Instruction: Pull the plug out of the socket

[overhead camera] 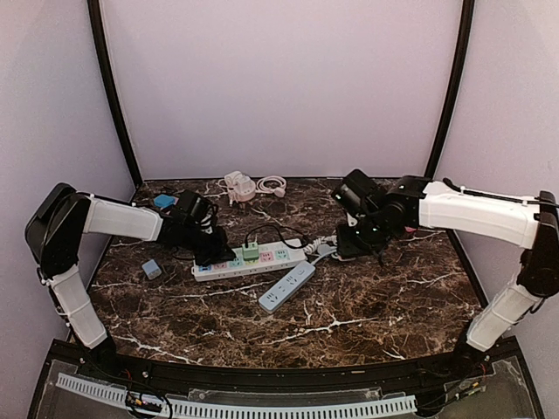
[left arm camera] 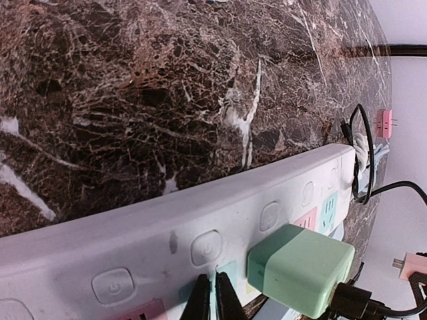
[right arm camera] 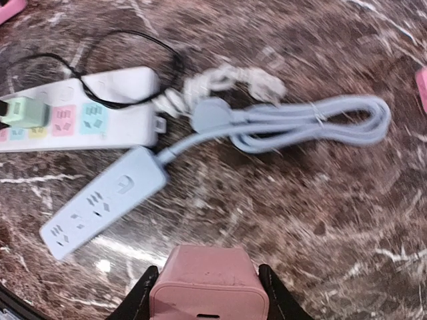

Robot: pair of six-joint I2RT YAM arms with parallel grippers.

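Frame centre: the green plug [overhead camera: 251, 252] sits in the strip [overhead camera: 223, 265], which runs left to right, just right of the nearer left gripper [overhead camera: 210, 256], jaws together at the strip; farther right, the right gripper [overhead camera: 349, 247] clamps a pink plug [right arm camera: 209, 288].

Overhead camera looks down; both close wrist cameras share power strip [left arm camera: 133, 233].

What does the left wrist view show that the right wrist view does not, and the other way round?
Only the left wrist view: the left claw, shut, by the white power strip, and the strip's switch buttons. Clear only in the right wrist view: the right claw shut on a pink plug, and a small grey strip with its bundled cable. Both: the white power strip with the green plug in it.
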